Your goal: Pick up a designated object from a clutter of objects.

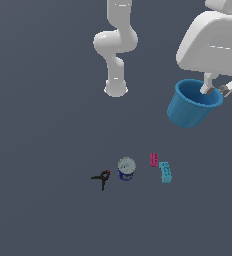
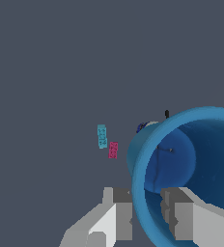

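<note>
The blue cup (image 1: pixel 190 106) hangs tilted in the air at the exterior view's upper right, well above the floor. My gripper (image 1: pixel 215 91) is shut on its rim, one finger inside and one outside. In the wrist view the cup (image 2: pixel 181 164) fills the frame near the fingers (image 2: pixel 119 212), its open mouth facing the camera. The rest of the clutter lies on the floor below: a blue can with a silver top (image 1: pixel 126 169), a black clamp with a red tip (image 1: pixel 102 177), a magenta brick (image 1: pixel 154 159) and a cyan brick (image 1: pixel 165 172).
The arm's white base and links (image 1: pixel 116 45) stand at the back of the grey floor (image 1: pixel 48 150). In the wrist view the cyan brick (image 2: pixel 102 136) and magenta brick (image 2: pixel 113 149) show far below; the can (image 2: pixel 144 126) peeks past the cup's rim.
</note>
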`<action>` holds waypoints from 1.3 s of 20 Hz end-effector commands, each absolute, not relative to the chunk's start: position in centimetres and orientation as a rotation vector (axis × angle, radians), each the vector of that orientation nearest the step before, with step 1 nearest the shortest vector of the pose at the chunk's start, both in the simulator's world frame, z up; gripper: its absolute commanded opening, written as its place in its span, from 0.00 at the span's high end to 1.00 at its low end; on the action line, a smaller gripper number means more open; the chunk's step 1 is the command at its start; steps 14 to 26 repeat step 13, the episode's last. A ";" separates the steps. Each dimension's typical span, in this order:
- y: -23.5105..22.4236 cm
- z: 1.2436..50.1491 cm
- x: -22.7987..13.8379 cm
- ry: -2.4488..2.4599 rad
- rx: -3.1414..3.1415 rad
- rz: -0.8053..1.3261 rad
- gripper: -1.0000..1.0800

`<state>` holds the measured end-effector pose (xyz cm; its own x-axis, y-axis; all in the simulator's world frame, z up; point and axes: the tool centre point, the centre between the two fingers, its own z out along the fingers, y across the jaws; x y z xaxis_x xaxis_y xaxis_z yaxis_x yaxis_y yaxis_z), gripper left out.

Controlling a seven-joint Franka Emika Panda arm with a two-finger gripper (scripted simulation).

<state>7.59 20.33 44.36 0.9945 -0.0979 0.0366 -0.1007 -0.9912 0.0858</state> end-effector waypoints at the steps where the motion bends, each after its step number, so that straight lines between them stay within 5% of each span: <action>1: 20.8 45.1 7.8 -0.153 3.050 0.053 1.00; 26: 21.6 46.0 8.3 -0.153 3.050 0.053 1.00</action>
